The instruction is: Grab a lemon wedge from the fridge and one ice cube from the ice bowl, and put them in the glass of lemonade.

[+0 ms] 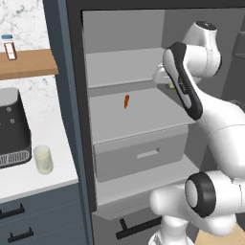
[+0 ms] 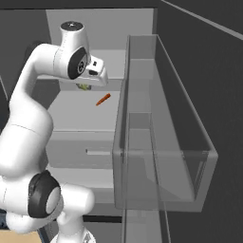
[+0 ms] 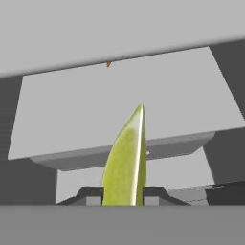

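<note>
The fridge (image 1: 72,119) stands open, with light grey shelves and a drawer (image 1: 141,154) inside. My gripper (image 3: 123,195) is shut on the lemon wedge (image 3: 125,160), a yellow-green pointed slice that sticks up between the fingers. In the right base view the wedge (image 2: 84,87) peeks out under the hand, held above the middle shelf (image 2: 85,111). On the left base view the hand is mostly hidden behind my forearm, near the shelf's right side. The glass of lemonade (image 1: 43,159) stands on the white counter to the left of the fridge.
A small orange-red stick (image 1: 126,101) lies on the middle shelf. The open fridge door with its clear bins (image 2: 161,142) stands close on the right. A dark coffee machine (image 1: 13,128) sits beside the glass. A spice jar (image 1: 8,47) rests on a wooden wall shelf.
</note>
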